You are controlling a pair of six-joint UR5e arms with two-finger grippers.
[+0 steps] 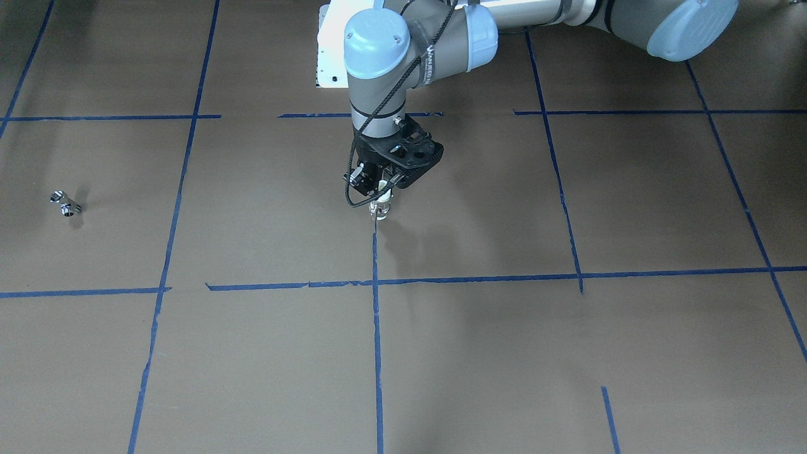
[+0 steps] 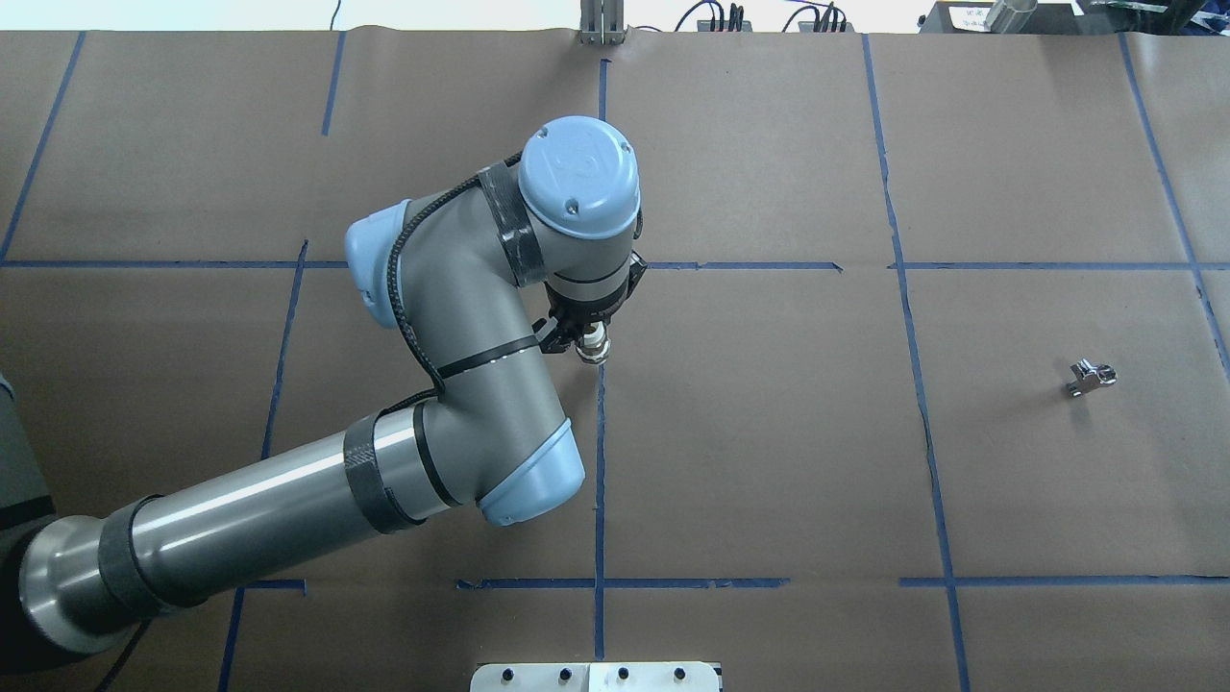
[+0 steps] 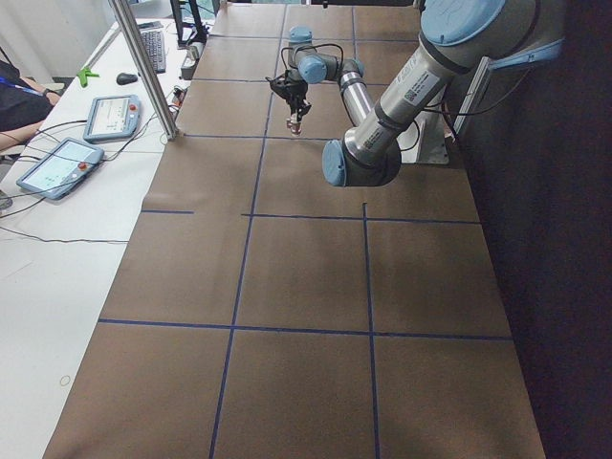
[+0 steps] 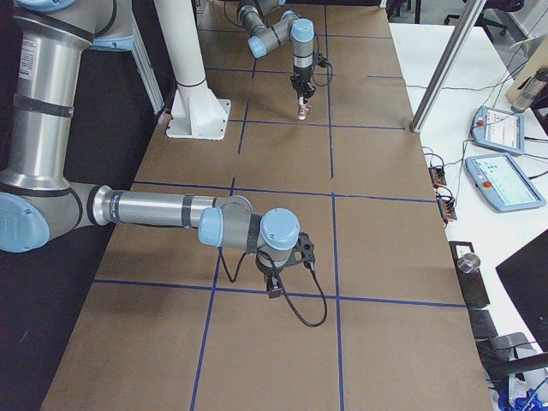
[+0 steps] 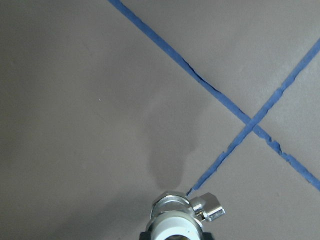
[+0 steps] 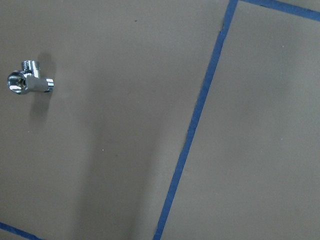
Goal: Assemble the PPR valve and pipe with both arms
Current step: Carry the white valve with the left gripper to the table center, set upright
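Observation:
My left gripper (image 1: 380, 200) points down over the middle of the table and is shut on a short white pipe piece with a chrome fitting (image 2: 593, 352). The left wrist view shows the piece end-on (image 5: 176, 222), just above a blue tape line. A small chrome valve (image 1: 65, 203) lies alone on the brown paper far to my right (image 2: 1090, 376). It also shows in the right wrist view (image 6: 27, 82). My right gripper (image 4: 275, 285) shows only in the exterior right view, hanging above the table. I cannot tell whether it is open or shut.
Blue tape lines (image 2: 600, 461) divide the brown paper into squares. A white pedestal (image 4: 193, 110) stands at the robot's side of the table. A metal post (image 4: 445, 68) and operator tablets (image 4: 503, 181) stand on the white bench beyond the far edge.

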